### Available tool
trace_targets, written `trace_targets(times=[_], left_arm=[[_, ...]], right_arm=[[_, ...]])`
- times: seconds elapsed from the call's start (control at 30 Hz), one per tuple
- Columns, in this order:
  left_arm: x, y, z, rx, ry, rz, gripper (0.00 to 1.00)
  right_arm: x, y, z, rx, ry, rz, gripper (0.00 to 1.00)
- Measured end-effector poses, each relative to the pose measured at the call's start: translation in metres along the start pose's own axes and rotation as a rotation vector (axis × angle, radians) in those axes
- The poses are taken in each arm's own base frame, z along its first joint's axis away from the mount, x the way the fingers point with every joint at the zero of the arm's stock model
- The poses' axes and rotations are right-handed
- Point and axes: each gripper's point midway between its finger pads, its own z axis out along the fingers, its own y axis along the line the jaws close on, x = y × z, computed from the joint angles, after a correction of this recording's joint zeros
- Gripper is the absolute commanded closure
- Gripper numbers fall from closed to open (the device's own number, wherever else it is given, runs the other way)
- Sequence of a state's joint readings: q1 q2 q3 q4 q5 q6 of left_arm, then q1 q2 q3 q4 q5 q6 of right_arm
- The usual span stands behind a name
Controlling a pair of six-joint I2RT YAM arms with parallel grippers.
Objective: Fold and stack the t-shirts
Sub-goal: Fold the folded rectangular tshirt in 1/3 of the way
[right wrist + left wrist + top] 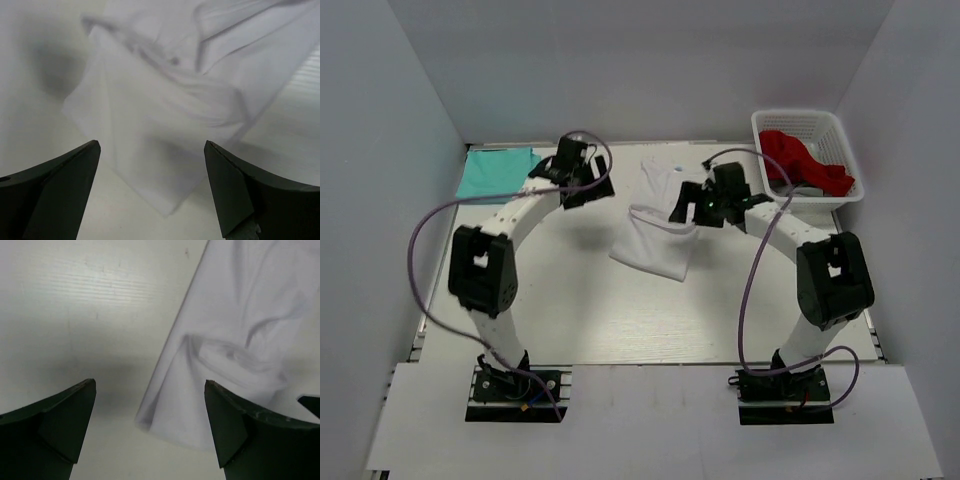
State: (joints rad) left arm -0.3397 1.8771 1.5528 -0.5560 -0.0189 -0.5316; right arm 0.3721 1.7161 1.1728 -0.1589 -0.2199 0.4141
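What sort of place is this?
Probably a robot test booth for folding laundry: plain white walls around a table, two bolted-down arms, a thin white cloth t-shirt and a white plastic basket of red cloth.

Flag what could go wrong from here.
1. The white t-shirt lies creased and skewed, so another fold could set the wrinkles.
2. The left tool and right tool hang open at its layered edges; a pinch may catch only one layer.
3. The teal t-shirt sits apart, far left; carrying for stacking may undo folds.

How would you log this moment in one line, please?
white t-shirt: rumpled, centre | teal t-shirt: lying far left | left pincer: open, empty | right pincer: open, empty, above white t-shirt
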Motion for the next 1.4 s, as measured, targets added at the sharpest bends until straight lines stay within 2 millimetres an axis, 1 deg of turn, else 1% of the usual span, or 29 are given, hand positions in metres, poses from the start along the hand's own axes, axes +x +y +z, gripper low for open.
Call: trace_targets(times=[0.07, 0.1, 0.17, 0.23, 0.3, 0.37, 0.47, 0.53, 0.6, 0.7, 0.9, 1.1, 1.2, 1.27, 1.33, 1.4], left_arm=[[0.025, 0.01, -0.025, 0.002, 0.011, -0.01, 0.01], [0.037, 0.014, -0.035, 0.005, 0.012, -0.018, 0.01], [0.062, 0.024, -0.049, 0.004, 0.026, -0.03, 0.01], [0.09, 0.04, -0.058, -0.019, 0.066, -0.045, 0.01], [0.11, 0.052, -0.061, -0.044, 0.099, -0.061, 0.01], [0.127, 0.062, -0.063, -0.07, 0.134, -0.073, 0.01], [0.145, 0.074, -0.064, -0.109, 0.173, -0.086, 0.01], [0.151, 0.08, -0.065, -0.13, 0.188, -0.09, 0.01], [0.151, 0.081, -0.065, -0.139, 0.188, -0.095, 0.01], [0.151, 0.082, -0.065, -0.144, 0.185, -0.1, 0.01], [0.151, 0.083, -0.064, -0.153, 0.187, -0.102, 0.01], [0.157, 0.088, -0.059, -0.183, 0.213, -0.099, 0.01], [0.156, 0.088, -0.056, -0.19, 0.222, -0.097, 0.01], [0.153, 0.086, -0.055, -0.187, 0.218, -0.095, 0.01], [0.147, 0.083, -0.054, -0.181, 0.209, -0.089, 0.01], [0.142, 0.079, -0.052, -0.167, 0.198, -0.08, 0.01]], right_arm=[[0.023, 0.023, 0.005, -0.072, 0.054, -0.062, 0.1], [0.033, 0.034, 0.007, -0.102, 0.079, -0.088, 0.1], [0.048, 0.051, 0.01, -0.152, 0.112, -0.131, 0.1], [0.058, 0.063, 0.015, -0.185, 0.132, -0.161, 0.1], [0.065, 0.065, 0.023, -0.19, 0.147, -0.173, 0.1], [0.073, 0.063, 0.034, -0.178, 0.169, -0.18, 0.1], [0.082, 0.056, 0.05, -0.144, 0.191, -0.182, 0.1], [0.084, 0.052, 0.056, -0.123, 0.193, -0.184, 0.1], [0.079, 0.052, 0.062, -0.111, 0.171, -0.184, 0.1], [0.065, 0.052, 0.07, -0.091, 0.109, -0.176, 0.1], [0.029, 0.046, 0.089, -0.011, -0.007, -0.161, 0.1], [-0.007, 0.035, 0.104, 0.082, -0.109, -0.14, 0.1], [-0.029, 0.031, 0.106, 0.112, -0.16, -0.122, 0.1], [-0.044, 0.029, 0.106, 0.124, -0.193, -0.103, 0.1], [-0.052, 0.028, 0.103, 0.126, -0.21, -0.094, 0.1], [-0.051, 0.024, 0.095, 0.133, -0.213, -0.088, 0.1]])
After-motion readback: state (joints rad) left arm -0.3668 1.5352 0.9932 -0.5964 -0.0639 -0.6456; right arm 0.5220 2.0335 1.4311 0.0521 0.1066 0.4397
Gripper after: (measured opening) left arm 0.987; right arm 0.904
